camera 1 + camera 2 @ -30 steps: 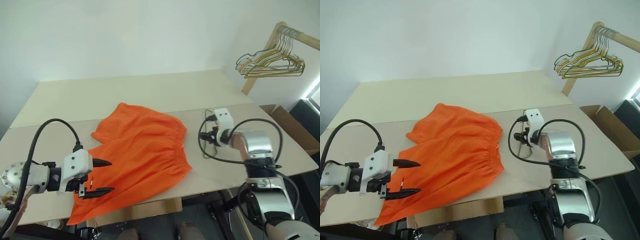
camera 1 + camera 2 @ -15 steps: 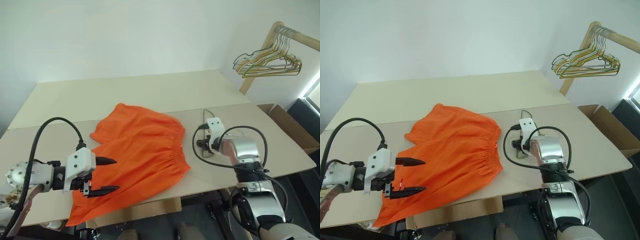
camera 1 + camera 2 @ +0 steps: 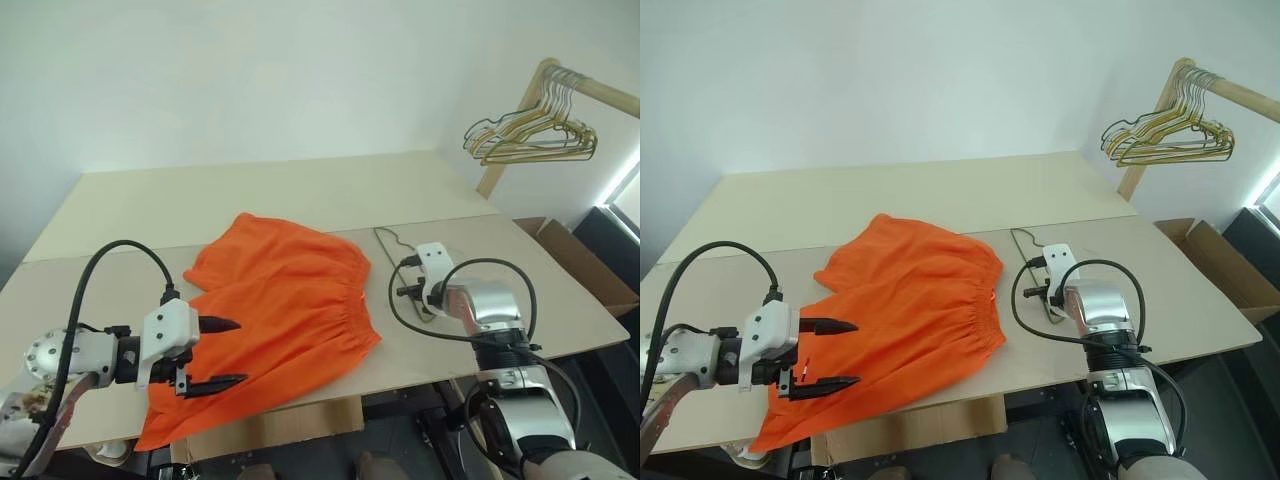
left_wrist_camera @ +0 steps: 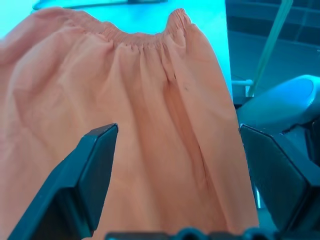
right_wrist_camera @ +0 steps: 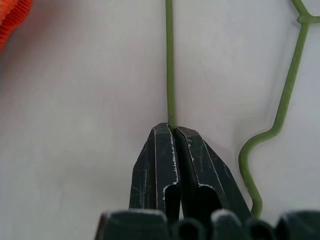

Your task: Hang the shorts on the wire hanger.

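In the right wrist view the right gripper (image 5: 172,131) is seen pinched shut on the thin olive-green wire hanger (image 5: 169,60) lying on the pale table (image 3: 300,190) — a grip hidden behind the wrist in the head views. The soft orange shorts (image 3: 285,305), waistband gathered, are spread flat beside it, and the left gripper (image 3: 222,353) is held wide open over them — nothing gripped.

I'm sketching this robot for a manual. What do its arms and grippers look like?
Both arms are silver metal with white wrist housings and looping black cables. The left gripper and right gripper each have two black, pointed fingers; the right one's finger edges are scuffed pale.
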Robot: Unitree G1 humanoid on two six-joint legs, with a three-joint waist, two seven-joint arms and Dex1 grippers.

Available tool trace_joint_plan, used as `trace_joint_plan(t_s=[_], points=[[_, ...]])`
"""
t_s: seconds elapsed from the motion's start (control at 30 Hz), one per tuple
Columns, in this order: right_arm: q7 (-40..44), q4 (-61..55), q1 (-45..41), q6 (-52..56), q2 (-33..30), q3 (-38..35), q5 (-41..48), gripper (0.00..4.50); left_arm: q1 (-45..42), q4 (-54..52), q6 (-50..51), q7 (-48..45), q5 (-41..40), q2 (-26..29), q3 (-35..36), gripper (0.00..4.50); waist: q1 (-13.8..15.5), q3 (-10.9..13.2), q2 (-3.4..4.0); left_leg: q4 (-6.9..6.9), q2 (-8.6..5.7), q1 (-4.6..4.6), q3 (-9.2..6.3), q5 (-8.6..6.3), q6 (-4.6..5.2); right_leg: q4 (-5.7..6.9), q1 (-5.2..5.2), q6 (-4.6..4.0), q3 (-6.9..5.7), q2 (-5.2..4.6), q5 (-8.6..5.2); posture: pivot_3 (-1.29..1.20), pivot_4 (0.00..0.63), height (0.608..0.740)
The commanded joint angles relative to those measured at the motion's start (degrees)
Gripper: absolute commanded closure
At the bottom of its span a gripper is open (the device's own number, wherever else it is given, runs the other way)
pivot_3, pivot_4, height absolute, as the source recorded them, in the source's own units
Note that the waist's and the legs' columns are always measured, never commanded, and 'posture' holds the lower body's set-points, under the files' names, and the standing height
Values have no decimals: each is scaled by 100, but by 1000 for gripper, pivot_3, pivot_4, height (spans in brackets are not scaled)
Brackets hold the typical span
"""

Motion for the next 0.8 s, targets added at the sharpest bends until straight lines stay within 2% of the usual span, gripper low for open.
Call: trace_joint_plan(t_s=[0.03, 0.17, 0.3, 0.4, 0.43, 0.57, 0.8], points=[[-332, -264, 31, -258, 116, -324, 27, 4486, -618, 123, 359, 722, -407, -456, 148, 318, 4, -1, -1, 1, 0, 1, -2, 0, 0, 1, 3, 0, -1, 0, 0, 17, 0, 740], [-522, -1291, 28, -416, 268, -758, 232, 4486, -1650, 516, 1659, 2034, -1337, -1379, 267, 318, 44, 10, 18, 7, -4, -18, -19, 0, 0, 11, -18, 6, 4, 0, 4, 1, 0, 740], [-529, -2246, 267, -474, 443, -846, 441, 4486, -2307, 994, 2680, 2977, -2535, -2275, 516, 318, 14, 9, 27, 5, -7, -28, -49, 0, 1, 11, -29, 8, 13, -2, 5, -9, 0, 740], [-402, -2828, 649, -999, 510, -697, 504, 4486, -2748, 1577, 3189, 3836, -3253, -2908, 811, 318, 22, 8, 25, 6, -9, -30, -54, -1, 2, 8, -27, 11, 9, -5, 6, -12, 0, 740], [-341, -2981, 777, -1233, 540, -662, 542, 4486, -2834, 1696, 3264, 3973, -3383, -3027, 864, 318, 14, 8, 25, 7, -9, -30, -57, -1, 2, 7, -26, 12, 7, -5, 6, -11, 0, 740], [181, -3626, 1678, -3604, 14, 551, -186, 4486, -3191, 2089, 3343, 4068, -3720, -3336, 838, 318, -29, 10, 26, 7, -17, -31, -55, -1, 1, 7, -27, 14, 8, -7, 5, -20, 0, 740], [495, -3763, 1997, -5463, -12, 1251, -493, 4486, -3452, 2039, 3231, 3864, -4340, -3435, 997, 318, -136, 10, 24, 4, -18, -16, -52, -1, 0, 3, -17, 13, 17, 0, 5, -27, 0, 740]])
